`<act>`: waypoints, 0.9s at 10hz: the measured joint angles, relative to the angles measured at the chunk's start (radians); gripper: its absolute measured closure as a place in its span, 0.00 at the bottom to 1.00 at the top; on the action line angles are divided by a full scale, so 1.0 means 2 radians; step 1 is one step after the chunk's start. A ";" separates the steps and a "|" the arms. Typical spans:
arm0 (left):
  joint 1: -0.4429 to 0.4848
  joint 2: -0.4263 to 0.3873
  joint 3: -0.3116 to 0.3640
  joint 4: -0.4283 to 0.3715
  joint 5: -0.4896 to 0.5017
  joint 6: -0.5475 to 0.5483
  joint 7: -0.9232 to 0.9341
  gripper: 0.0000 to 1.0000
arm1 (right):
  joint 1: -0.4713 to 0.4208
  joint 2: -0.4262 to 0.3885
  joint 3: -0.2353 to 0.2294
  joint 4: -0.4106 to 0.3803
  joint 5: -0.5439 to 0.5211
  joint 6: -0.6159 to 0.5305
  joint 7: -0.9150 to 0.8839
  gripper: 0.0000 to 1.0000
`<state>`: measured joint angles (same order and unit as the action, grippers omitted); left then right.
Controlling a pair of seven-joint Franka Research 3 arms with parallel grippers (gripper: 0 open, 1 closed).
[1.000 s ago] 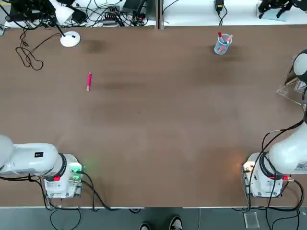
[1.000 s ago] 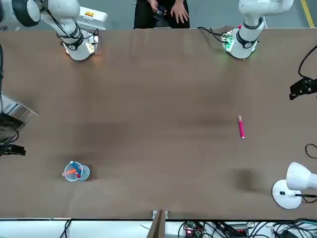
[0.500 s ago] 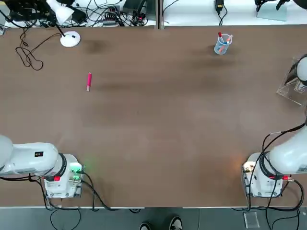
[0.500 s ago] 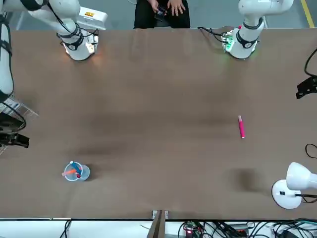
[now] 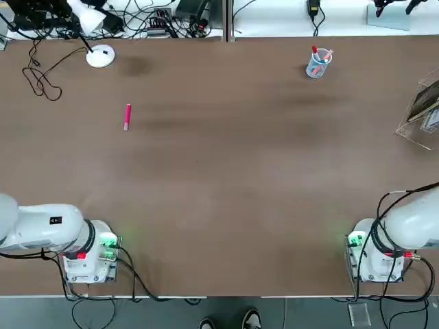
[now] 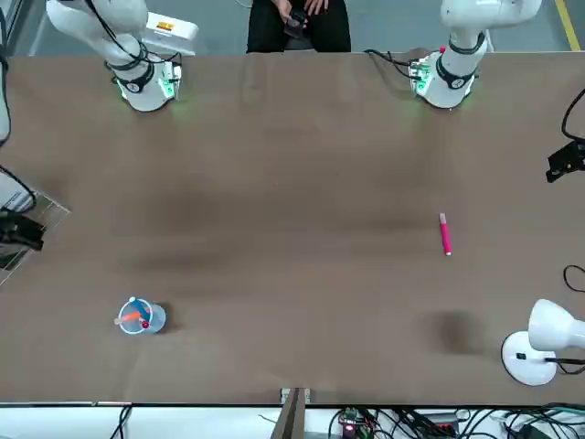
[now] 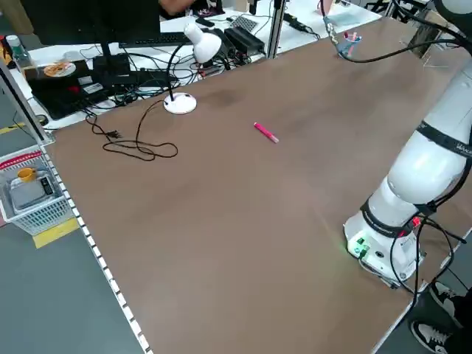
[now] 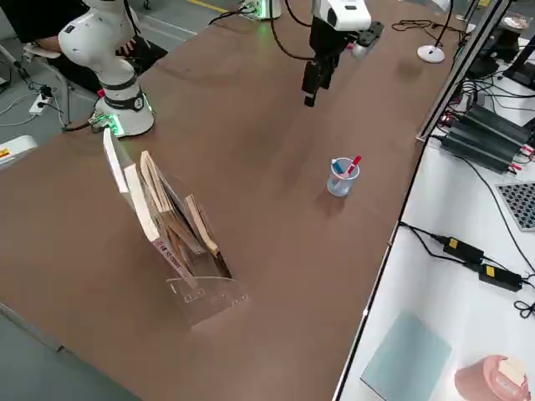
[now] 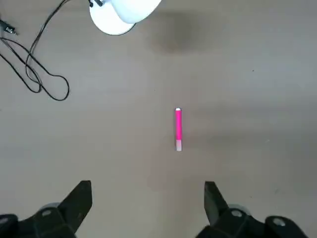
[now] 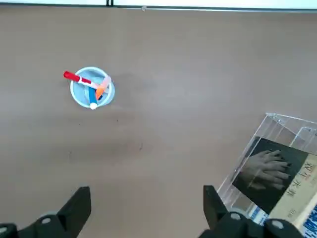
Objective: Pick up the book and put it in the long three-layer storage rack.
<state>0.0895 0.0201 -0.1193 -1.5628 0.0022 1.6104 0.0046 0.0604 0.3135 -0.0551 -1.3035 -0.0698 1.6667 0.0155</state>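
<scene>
already racked, both grippers empty

wide apart stood the jaws of the right gripper (image 10: 143, 210), nothing between them, raised above bare table (image 5: 219, 171). the left gripper (image 9: 147, 208) was equally wide, over a pink marker (image 9: 178, 129). at three o'clock in the top view, the book (image 10: 270, 171) leaned inside the long three-layer storage rack (image 10: 292, 148), with the pen cup (image 10: 92, 88) well apart.

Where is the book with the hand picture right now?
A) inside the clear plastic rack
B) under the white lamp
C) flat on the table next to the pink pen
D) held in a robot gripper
A: the book leans inside the clear rack, and both the left gripper and the right gripper are open and empty.
</scene>
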 joint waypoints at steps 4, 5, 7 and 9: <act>0.000 0.000 -0.001 0.001 0.000 0.000 0.000 0.00 | -0.002 -0.054 -0.001 -0.053 0.000 0.005 -0.018 0.00; 0.000 -0.001 -0.002 0.002 0.000 0.000 0.000 0.00 | -0.002 -0.062 -0.001 -0.058 0.000 0.005 -0.019 0.00; 0.000 -0.005 -0.002 0.002 0.000 0.000 0.000 0.00 | -0.002 -0.073 -0.001 -0.065 0.000 0.004 -0.020 0.00; 0.000 -0.008 -0.002 0.002 0.000 -0.001 0.000 0.00 | -0.002 -0.077 -0.001 -0.070 0.000 0.002 -0.021 0.00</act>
<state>0.0893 0.0049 -0.1224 -1.5583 0.0022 1.6087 0.0050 0.0561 0.1597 -0.0576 -1.4441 -0.0702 1.6710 -0.0257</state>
